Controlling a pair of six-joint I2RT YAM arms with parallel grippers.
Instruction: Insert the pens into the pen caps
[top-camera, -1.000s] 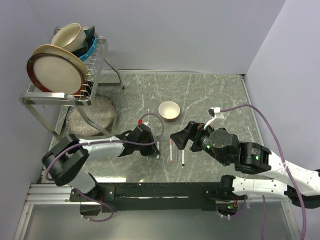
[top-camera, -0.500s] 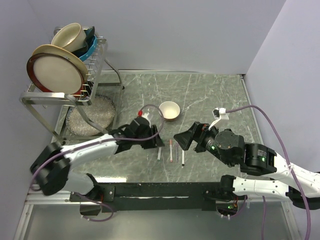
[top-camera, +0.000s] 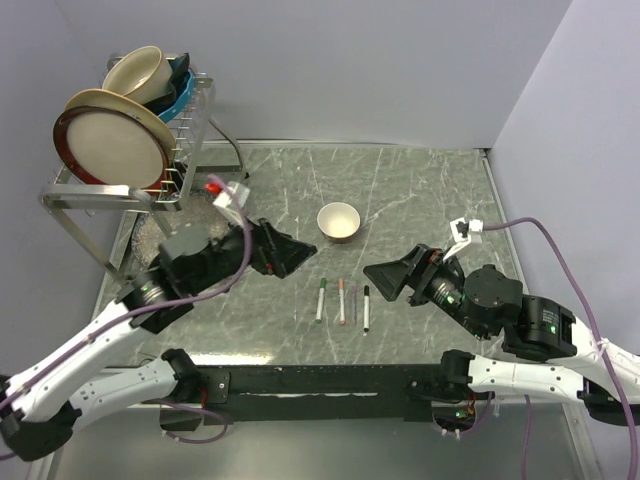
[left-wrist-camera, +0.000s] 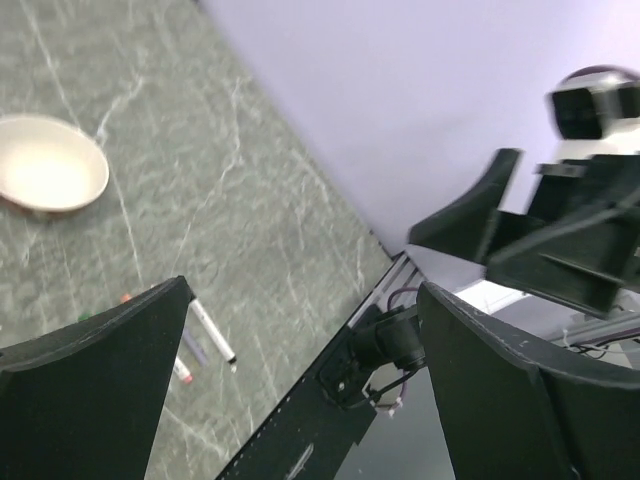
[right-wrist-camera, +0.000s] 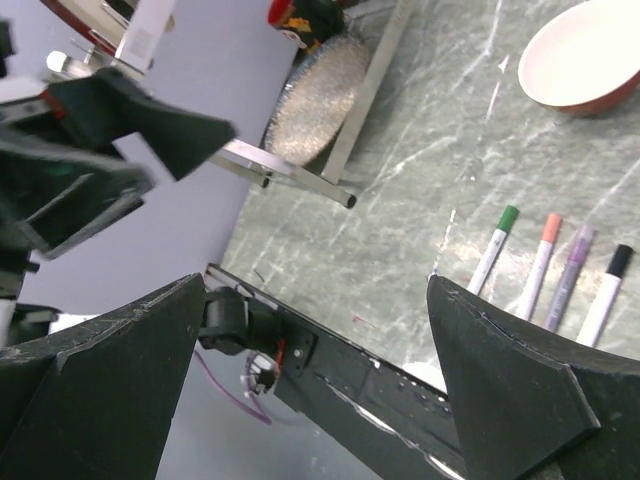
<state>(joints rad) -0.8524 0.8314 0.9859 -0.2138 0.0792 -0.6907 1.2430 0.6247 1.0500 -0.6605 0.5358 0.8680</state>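
a dark green marbled table (top-camera: 420, 190) seen from above, with two robot arms reaching in from its near edge. at the far left corner, well behind the left gripper (top-camera: 300, 258), stands a metal dish rack (top-camera: 200, 110) holding a large cream plate (top-camera: 105, 140) with a red rim and some stacked bowls. a round glittery mat (top-camera: 195, 225) lies under the rack, just behind and to the outer side of that gripper. the left gripper hangs above the table with its black fingers (left-wrist-camera: 90, 380) spread wide and nothing between them. the right gripper (top-camera: 378, 280) faces it from the other side, its fingers (right-wrist-camera: 520, 390) also spread wide and empty. the two sets of tips point toward each other and are apart. a small cream bowl (top-camera: 338, 235) sits on the table past both grippers, about midway between them and farther from the arm bases. the pens (top-camera: 341, 300) lie flat on the table in the gap between the two grippers, a little nearer the bases than the tips, touched by neither. the right wrist view shows four of them side by side, roughly parallel. the pen caps (right-wrist-camera: 509, 215) sit on the ends turned toward the bowl: green nearest the left gripper, then orange-red, then a purplish one, and black nearest the right gripper.
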